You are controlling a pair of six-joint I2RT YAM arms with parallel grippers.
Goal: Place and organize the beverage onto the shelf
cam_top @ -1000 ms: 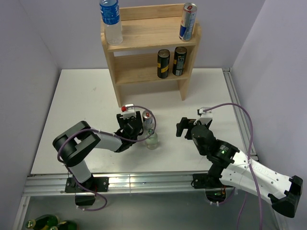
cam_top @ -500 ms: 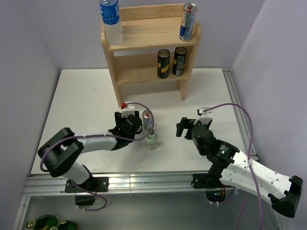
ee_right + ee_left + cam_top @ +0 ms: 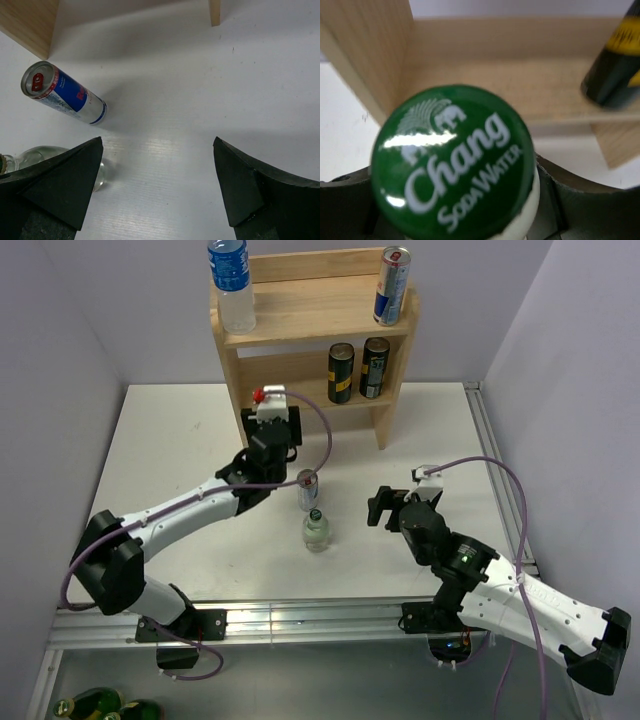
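Observation:
The wooden shelf (image 3: 310,310) stands at the back of the table. My left gripper (image 3: 272,430) is in front of its lower tier (image 3: 520,90). In the left wrist view it (image 3: 455,215) is shut on a bottle with a green Chang soda water cap (image 3: 452,160); the top view hides this bottle under the wrist. A Red Bull can (image 3: 308,490) and a clear glass bottle (image 3: 316,530) stand mid-table, also in the right wrist view as can (image 3: 62,97) and bottle (image 3: 45,155). My right gripper (image 3: 385,505) is open and empty to their right (image 3: 157,145).
A water bottle (image 3: 232,285) and a Red Bull can (image 3: 391,285) stand on the top tier. Two black cans (image 3: 341,373) (image 3: 374,367) stand at the right of the lower tier; one shows in the left wrist view (image 3: 615,65). A metal rail (image 3: 500,480) borders the table's right edge.
My left arm has stretched from beside the can and glass bottle up to the shelf's lower tier, carrying the capped bottle. The right arm has not moved.

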